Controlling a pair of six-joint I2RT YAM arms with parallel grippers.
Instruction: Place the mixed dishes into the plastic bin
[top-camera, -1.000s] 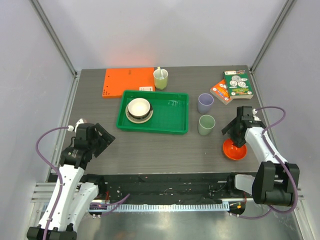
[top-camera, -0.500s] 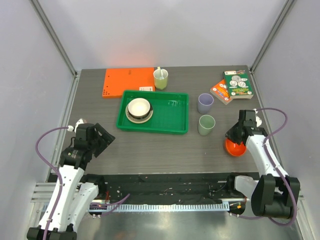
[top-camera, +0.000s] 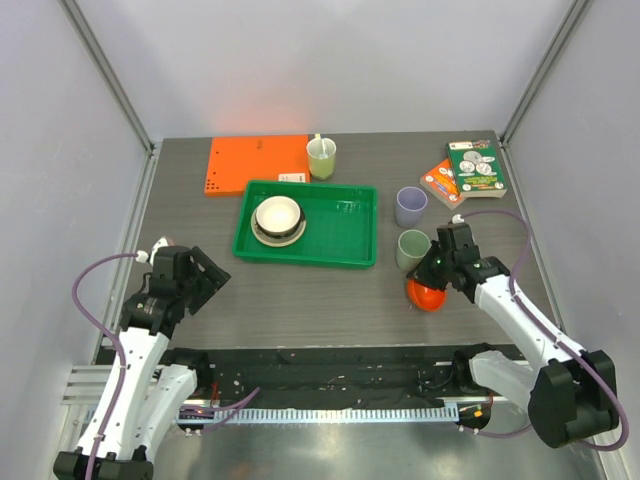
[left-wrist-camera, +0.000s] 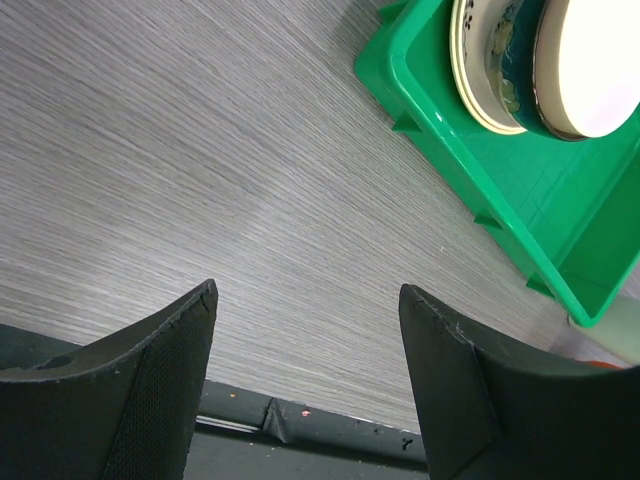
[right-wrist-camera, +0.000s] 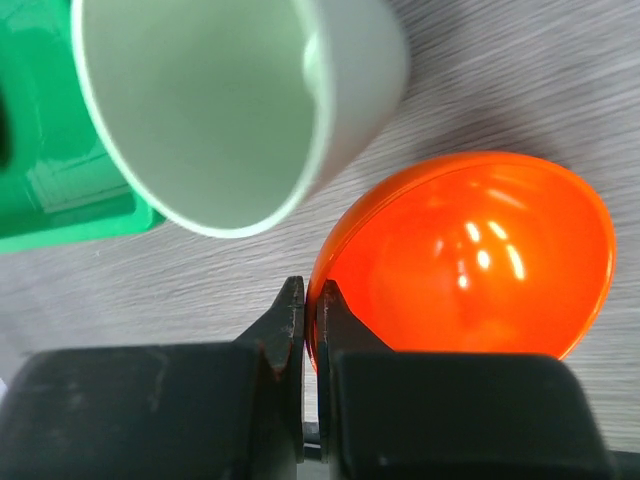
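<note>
The plastic bin (top-camera: 340, 258) is a green tray at mid-table; a cream plate (top-camera: 278, 236) with a pale-inside bowl (top-camera: 278, 213) on it lies in its left half. My right gripper (top-camera: 437, 278) is shut on the rim of the orange-red bowl (top-camera: 426, 296), held tilted just above the table beside the sage-green cup (top-camera: 412, 249). The right wrist view shows the thin rim pinched between the fingers, with the bowl (right-wrist-camera: 470, 260) right of my gripper (right-wrist-camera: 312, 300) and the cup (right-wrist-camera: 220, 100) close above. A lavender cup (top-camera: 410, 206) stands behind. My left gripper (top-camera: 205, 278) hangs open and holds nothing, near the front left.
An orange board (top-camera: 257, 164) lies behind the bin, with a yellow-green cup holding a spoon (top-camera: 321, 158) at its right end. Two printed packets (top-camera: 463, 172) sit at the back right. Walls and slanted posts close in the table on three sides.
My right gripper shut on the orange-red bowl's rim, lifted it and carried it left, from the right edge to just beside the sage-green cup. The left arm stayed still.
</note>
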